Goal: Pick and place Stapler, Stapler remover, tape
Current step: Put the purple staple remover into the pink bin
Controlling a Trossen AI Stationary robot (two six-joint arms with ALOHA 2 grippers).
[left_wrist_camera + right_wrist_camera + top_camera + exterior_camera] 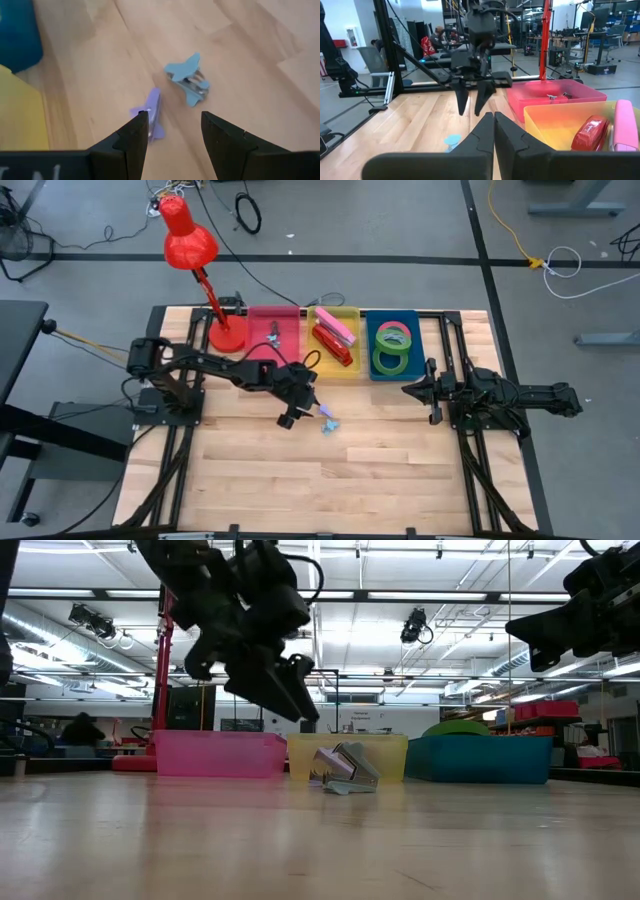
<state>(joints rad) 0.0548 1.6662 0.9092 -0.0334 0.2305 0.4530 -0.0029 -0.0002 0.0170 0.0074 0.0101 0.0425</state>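
On the bare wood near the table's middle lie two small staple removers, just apart: a light blue one (189, 80) with winged grips and metal claws showing, and a purple one (153, 114) seen edge-on. Directly above them hangs the left gripper (172, 131), fingers spread partway and holding nothing. Behind stand three bins in a row: the pink bin (272, 315), the yellow bin (345, 315) holding a red stapler (332, 343) and a pink stapler (337, 324), and the blue bin (412, 320) with green and red-pink tape rings (392, 348). The right gripper (494, 131) waits beside the blue bin, jaws pressed together, empty.
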